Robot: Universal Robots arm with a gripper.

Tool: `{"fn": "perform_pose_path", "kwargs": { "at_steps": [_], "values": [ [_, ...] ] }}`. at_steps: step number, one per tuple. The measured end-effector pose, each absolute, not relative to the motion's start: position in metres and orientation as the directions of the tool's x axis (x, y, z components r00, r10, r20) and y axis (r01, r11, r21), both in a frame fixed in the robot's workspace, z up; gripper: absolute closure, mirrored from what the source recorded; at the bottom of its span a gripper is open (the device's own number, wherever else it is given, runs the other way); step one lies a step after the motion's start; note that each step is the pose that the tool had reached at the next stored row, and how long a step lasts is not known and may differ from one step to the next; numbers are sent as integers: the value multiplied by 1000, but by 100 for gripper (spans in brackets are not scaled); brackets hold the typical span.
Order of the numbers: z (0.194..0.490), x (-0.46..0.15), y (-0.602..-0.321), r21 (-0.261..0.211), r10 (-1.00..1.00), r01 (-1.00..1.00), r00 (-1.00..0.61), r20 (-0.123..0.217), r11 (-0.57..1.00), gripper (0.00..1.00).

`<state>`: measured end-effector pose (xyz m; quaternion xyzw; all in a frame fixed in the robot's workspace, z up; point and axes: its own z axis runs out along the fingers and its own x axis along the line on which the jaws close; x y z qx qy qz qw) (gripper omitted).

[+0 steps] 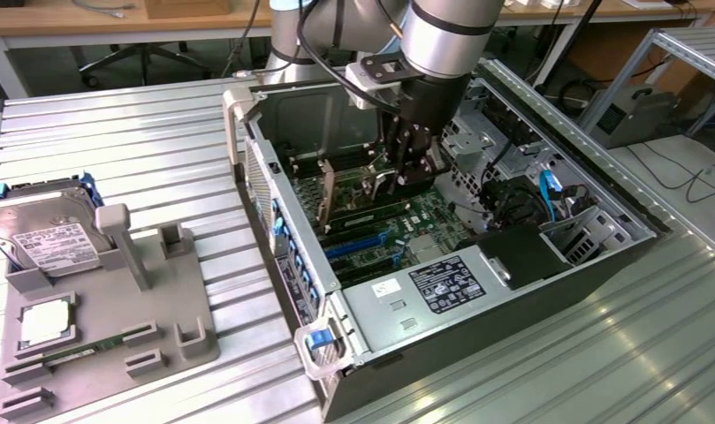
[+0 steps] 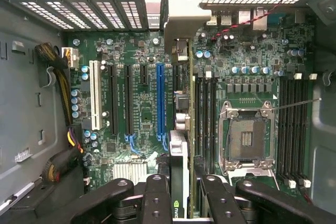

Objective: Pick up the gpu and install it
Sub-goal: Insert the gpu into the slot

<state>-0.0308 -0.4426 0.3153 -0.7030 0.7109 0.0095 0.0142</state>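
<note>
My claw (image 2: pixel 181 200) is clamped on the gpu (image 2: pixel 179 153), holding it edge-down inside the open computer case (image 1: pixel 258 168), right over the motherboard (image 2: pixel 136 124). Through the wrist camera I see the card edge-on, running straight out ahead of the claw to its silver bracket (image 2: pixel 181 29) at the case's rear wall. The long blue slot (image 2: pixel 160 98) lies just beside the card's line, on the side away from the CPU socket (image 2: pixel 245 137). I cannot tell whether the card's edge touches any slot. To seat it well, I judge the connector must line up along a slot's full length, with the card upright and the bracket meeting its rear opening. The pressure should be straight down and even, with no twist.
</note>
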Motion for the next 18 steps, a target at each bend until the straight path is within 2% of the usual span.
{"fn": "perform_pose_path", "kwargs": {
  "at_steps": [18],
  "values": [
    [296, -31, -451, -6, -999, -1000, -11, -31, 11, 73]
  ]
}}
